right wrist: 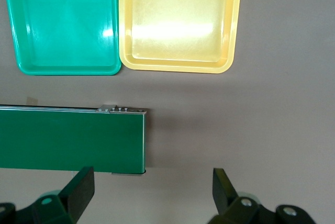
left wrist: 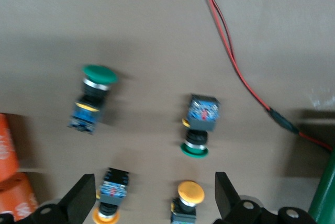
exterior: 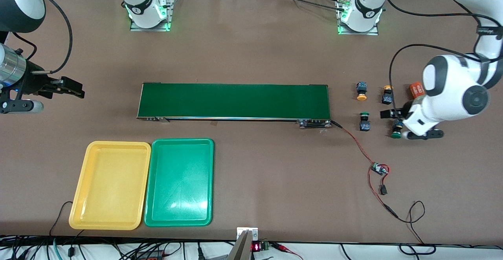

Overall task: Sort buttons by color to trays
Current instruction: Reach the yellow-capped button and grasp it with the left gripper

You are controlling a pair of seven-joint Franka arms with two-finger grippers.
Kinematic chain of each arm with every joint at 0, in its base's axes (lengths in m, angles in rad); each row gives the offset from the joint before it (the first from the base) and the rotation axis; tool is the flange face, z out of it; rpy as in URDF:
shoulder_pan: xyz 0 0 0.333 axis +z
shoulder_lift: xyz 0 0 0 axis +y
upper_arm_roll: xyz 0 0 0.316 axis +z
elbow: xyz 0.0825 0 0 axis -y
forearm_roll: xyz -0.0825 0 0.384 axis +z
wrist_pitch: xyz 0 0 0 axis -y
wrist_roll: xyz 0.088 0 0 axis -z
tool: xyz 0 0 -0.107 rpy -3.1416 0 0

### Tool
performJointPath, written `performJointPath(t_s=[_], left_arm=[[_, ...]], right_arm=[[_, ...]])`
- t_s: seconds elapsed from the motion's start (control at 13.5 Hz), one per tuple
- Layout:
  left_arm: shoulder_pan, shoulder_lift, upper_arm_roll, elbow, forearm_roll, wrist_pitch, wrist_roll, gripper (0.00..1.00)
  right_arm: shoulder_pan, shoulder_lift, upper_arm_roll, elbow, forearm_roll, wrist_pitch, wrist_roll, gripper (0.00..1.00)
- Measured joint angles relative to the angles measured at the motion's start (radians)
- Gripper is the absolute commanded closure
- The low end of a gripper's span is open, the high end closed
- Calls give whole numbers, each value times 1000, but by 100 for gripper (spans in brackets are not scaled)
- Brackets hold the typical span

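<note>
Four buttons lie at the left arm's end of the table. Two have yellow caps (exterior: 361,91) (exterior: 387,95), and two green-capped ones (exterior: 364,121) (exterior: 397,129) lie nearer the front camera. My left gripper (exterior: 407,124) hovers open over this group. In the left wrist view (left wrist: 153,190) both yellow buttons (left wrist: 107,203) (left wrist: 189,195) lie below, between its spread fingers, untouched. The green ones (left wrist: 94,93) (left wrist: 199,130) lie apart from them. The yellow tray (exterior: 110,185) and the green tray (exterior: 180,181) sit side by side, empty. My right gripper (exterior: 76,89) waits open over bare table (right wrist: 153,182).
A long dark-green conveyor belt (exterior: 234,101) crosses the middle of the table. An orange labelled cylinder (exterior: 416,89) lies beside the buttons, partly under the left arm. A red-and-black wire with a small board (exterior: 379,169) runs from the belt's end toward the front camera.
</note>
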Motion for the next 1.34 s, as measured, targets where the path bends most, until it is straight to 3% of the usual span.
performJointPath(t_s=[0.37,0.74,1.34], left_arm=[[-1,0,-54,-50,0,2,-1,0],[-1,-20,-94,-189,0,13,-1,0],[31,-73,-98,-402,0,197,148,0]], right_arm=[[0,8,0,0,0,0,0,0],[0,10,0,0,0,-1,0,0],[0,11,0,0,0,-1,0,0]])
